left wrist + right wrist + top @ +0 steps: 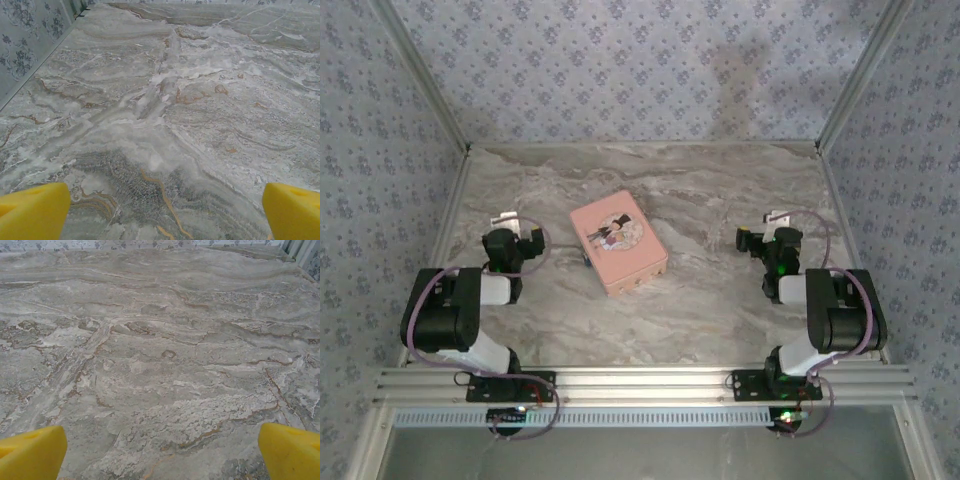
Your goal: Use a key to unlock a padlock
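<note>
A pink cartoon-printed tin [618, 242] lies in the middle of the marble table, turned at an angle. A tiny dark speck at its left side looks like the padlock [588, 258], but it is too small to make out. My left gripper [518, 240] hovers low over the table to the left of the tin. Its yellow fingertips [32, 210] stand wide apart, so the left gripper [165, 215] is open over bare marble. My right gripper [767, 240] sits to the right of the tin. The right gripper [162, 452] is open too, with nothing between its fingertips [290, 450].
Patterned walls close in the table [720, 190] at the back and on both sides. A wall [25, 45] runs close along the left of the left wrist view. An aluminium rail [640, 385] crosses the near edge by the arm bases.
</note>
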